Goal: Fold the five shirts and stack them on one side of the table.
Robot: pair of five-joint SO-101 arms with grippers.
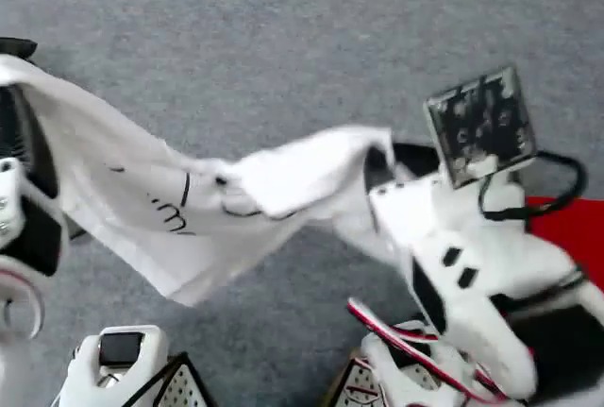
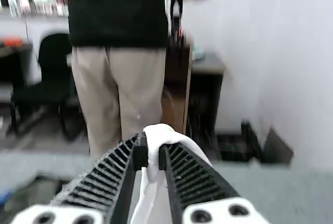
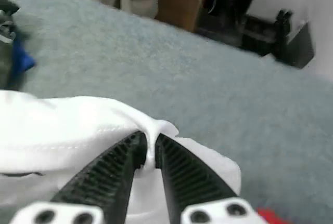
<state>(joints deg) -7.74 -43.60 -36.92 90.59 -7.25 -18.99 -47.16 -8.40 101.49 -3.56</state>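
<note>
A white shirt (image 1: 189,190) with dark print hangs stretched above the grey table (image 1: 283,39), held at two ends. At the far left edge my left gripper (image 1: 11,72) is shut on one corner; in the left wrist view the cloth (image 2: 156,135) bulges out between the shut black fingers (image 2: 179,169) of that gripper (image 2: 151,148). My right gripper (image 1: 379,166) is shut on the other end near the middle right; the right wrist view shows the gripper (image 3: 148,146) pinching a fold of white shirt (image 3: 62,125). A red shirt (image 1: 566,228) lies at the right edge, partly under the right arm.
The two arm bases (image 1: 123,364) (image 1: 396,379) stand at the near edge. The right arm's camera board (image 1: 479,124) sticks up at the right. A blue and dark object (image 3: 18,60) lies on the table beyond the shirt. Bare grey cloth spreads across the far half.
</note>
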